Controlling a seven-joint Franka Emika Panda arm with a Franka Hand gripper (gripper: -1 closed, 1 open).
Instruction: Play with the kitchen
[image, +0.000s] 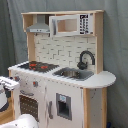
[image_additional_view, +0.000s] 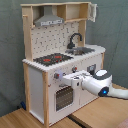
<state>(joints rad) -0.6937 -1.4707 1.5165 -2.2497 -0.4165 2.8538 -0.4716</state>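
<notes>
The kitchen (image: 67, 97) is a toy of pale wood and white panels, seen in both exterior views. It carries a black-and-red hob (image: 37, 65), a sink (image: 72, 73), a black tap (image: 85, 57) and a grey hood (image: 39, 27). In the second exterior view my gripper (image_additional_view: 67, 78) reaches in from the right. It is held clear of the kitchen (image_additional_view: 37, 87) front, just below the knobs (image_additional_view: 56, 76) and above the oven door (image_additional_view: 64, 98). In the first exterior view the gripper (image: 9, 83) shows at the left edge beside the kitchen's front corner.
A grey curtain (image: 115, 50) hangs behind the kitchen. The toy stands on a wooden table (image_additional_view: 30, 120). My white arm (image_additional_view: 102, 85) stretches in from the second exterior view's right. A toy microwave with a window (image: 67, 24) sits beside the hood.
</notes>
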